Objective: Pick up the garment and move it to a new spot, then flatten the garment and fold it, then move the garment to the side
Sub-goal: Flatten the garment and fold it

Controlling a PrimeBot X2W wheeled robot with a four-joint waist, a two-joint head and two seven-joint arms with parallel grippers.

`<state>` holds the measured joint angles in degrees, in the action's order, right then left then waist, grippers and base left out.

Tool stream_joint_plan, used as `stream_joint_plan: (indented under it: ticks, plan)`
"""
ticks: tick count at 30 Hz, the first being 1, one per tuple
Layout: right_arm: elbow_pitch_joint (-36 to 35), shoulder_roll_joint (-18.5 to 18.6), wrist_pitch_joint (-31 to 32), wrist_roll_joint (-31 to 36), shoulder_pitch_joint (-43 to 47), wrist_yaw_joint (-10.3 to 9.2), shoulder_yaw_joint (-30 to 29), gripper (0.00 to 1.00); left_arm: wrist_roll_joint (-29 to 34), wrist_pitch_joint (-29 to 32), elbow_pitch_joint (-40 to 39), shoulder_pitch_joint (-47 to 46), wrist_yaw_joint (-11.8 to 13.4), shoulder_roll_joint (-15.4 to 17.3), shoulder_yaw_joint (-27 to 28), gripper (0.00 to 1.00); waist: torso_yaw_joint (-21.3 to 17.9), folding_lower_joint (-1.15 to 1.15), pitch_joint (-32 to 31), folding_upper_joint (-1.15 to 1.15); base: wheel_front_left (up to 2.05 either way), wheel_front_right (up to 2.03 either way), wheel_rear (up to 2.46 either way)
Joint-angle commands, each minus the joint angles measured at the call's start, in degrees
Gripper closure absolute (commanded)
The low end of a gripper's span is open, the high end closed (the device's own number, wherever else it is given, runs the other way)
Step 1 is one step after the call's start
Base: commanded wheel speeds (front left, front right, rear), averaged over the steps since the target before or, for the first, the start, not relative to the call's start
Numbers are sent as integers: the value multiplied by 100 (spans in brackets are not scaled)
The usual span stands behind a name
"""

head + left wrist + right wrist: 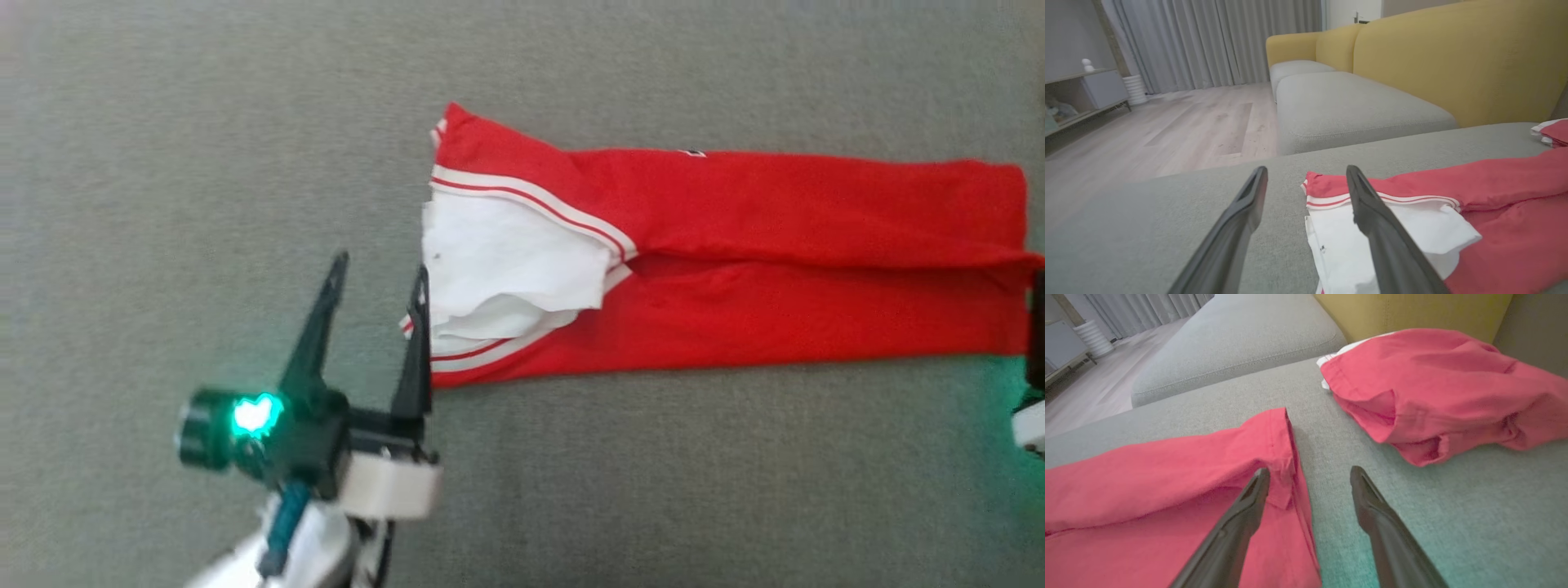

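Lying lengthwise across the grey sofa cushion (163, 122), the red shirt appears already folded in along one side. The striped trim (531, 196) is at the shoulder end, where white cloth shows. The left gripper (381, 263) stands at that shoulder end with its fingers spread and nothing between them, one finger just at the cloth's edge. The right gripper (1310, 470) is likewise spread and empty at the bottom hem (1286, 449), one finger over the cloth and the other over bare cushion.

The step in hand looks like smoothing before the next fold. It would go best if the shoulder end were laid flat first, so the white cloth is not creased in. Each pinch should take both layers near a corner, and the two arms should lift evenly so the folded layers do not slide apart. A second red garment (1433, 384) lies near the hem end, so the right arm should keep clear of it.
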<state>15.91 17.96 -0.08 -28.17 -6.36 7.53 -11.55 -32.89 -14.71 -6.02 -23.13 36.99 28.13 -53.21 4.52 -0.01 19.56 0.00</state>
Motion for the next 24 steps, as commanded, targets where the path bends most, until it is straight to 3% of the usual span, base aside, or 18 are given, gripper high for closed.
stream_joint_plan:
  ticks: [1, 8, 13, 19, 20, 22, 23, 24]
  plan:
    - [-116, 89, -58, 23, -69, -4, -38, 0, 216, -28, -202, 99, 24, -41, 411, 0, 180, 1, -150, 0, 0, 0, 0]
    - [286, 55, 134, 402, -423, -4, -486, 0, 1053, -28, -127, 888, -526, -761, 1053, 0, 576, 1, -345, 0, 0, 0, 0]
    - [750, -243, 570, 755, -339, -4, -1053, 0, 1425, -29, -2, 1129, -890, -1050, 1388, 0, 854, 1, -448, 0, 0, 0, 0]
    - [706, -589, 1025, 960, -113, -4, -1306, 0, 1665, -29, 11, 1410, -1110, -1267, 1739, 0, 937, 1, -474, 0, 0, 0, 0]
    - [674, -630, 1112, 970, -78, -4, -1319, 21, 1705, -29, 21, 1454, -1162, -1309, 1798, 0, 943, 1, -483, 0, 0, 0, 0]
    - [615, -679, 1215, 978, -46, -4, -1384, 81, 1782, -29, 49, 1527, -1268, -1389, 1903, 0, 947, 1, -506, 0, 0, 0, 0]
    - [575, -698, 1255, 996, -42, -4, -1406, 100, 1824, -29, 58, 1557, -1313, -1428, 1952, 0, 940, 1, -518, 0, 0, 0, 0]
    - [526, -710, 1299, 1006, -42, -4, -1391, 100, 1868, -29, 65, 1586, -1357, -1461, 1998, 0, 927, 1, -529, 0, 0, 0, 0]
